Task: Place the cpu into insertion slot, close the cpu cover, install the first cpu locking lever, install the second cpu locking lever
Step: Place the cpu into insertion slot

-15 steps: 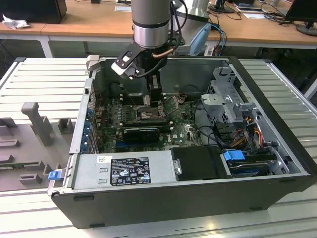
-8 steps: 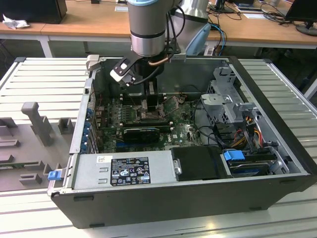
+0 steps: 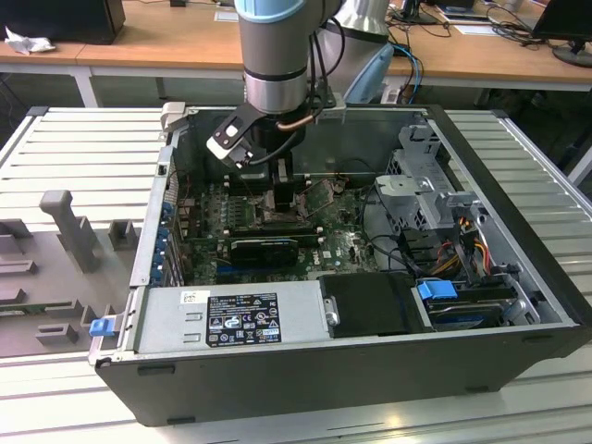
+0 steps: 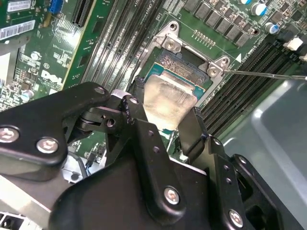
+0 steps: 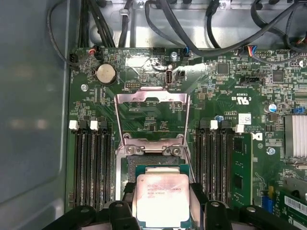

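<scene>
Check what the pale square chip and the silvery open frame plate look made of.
Pale square cpu: metal face, probably plated, satin finish; soft smeared glare. Silvery cut-out cpu cover: thin sheet metal, likely steel, bare and shiny; bright sheen along its flat rails.

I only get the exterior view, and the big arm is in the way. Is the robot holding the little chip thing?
Observer: Yes. In the first wrist view the jaws pinch the cpu by two opposite edges.
Operator: Is the lid over it shut already?
Observer: No. In the first wrist view the cpu cover is flipped open, lying back on the far side of the insertion slot.
</scene>
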`<state>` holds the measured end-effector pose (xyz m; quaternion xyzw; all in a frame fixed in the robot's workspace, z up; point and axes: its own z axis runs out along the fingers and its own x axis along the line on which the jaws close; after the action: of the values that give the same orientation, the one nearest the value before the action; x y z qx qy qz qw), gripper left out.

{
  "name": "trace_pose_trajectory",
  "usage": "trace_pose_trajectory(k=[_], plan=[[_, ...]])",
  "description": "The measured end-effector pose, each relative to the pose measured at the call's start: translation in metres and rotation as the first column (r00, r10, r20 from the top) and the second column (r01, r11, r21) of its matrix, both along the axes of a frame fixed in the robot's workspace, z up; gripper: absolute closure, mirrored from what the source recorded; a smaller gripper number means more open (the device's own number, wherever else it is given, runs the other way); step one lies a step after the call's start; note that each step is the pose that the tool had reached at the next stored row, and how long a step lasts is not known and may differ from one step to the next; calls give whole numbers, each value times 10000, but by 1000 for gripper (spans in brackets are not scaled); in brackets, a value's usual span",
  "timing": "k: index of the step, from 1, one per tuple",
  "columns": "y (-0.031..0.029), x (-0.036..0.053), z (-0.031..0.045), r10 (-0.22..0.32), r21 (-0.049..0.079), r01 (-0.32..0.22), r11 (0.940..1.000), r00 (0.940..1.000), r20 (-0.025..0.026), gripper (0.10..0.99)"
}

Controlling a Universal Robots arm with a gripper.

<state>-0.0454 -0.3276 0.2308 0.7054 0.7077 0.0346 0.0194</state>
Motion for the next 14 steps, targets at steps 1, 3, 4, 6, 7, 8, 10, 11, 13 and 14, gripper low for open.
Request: trace_pose_trajectory(k=[1,3,4,6,7,8,10,11,13,14], plan=[[0,0,-19,-1,1,1,10000,10000,0,557],[10,-1,-58,-3,0,3,10000,10000,0,557],[16,-1,-76,-2,0,2,10000,10000,0,557],[46,0,-134,-18,0,18,10000,10000,0,557],[63,0,-167,-92,1,92,10000,10000,0,557],[72,-1,-195,-130,0,130,9999,9999,0,557],[77,-1,-226,-133,1,133,9999,9999,0,557],[77,-3,-241,-151,0,151,9999,9999,0,557],[77,-6,-255,-175,1,175,9998,9998,0,557],[77,-6,-269,-187,0,187,9998,9998,0,557]])
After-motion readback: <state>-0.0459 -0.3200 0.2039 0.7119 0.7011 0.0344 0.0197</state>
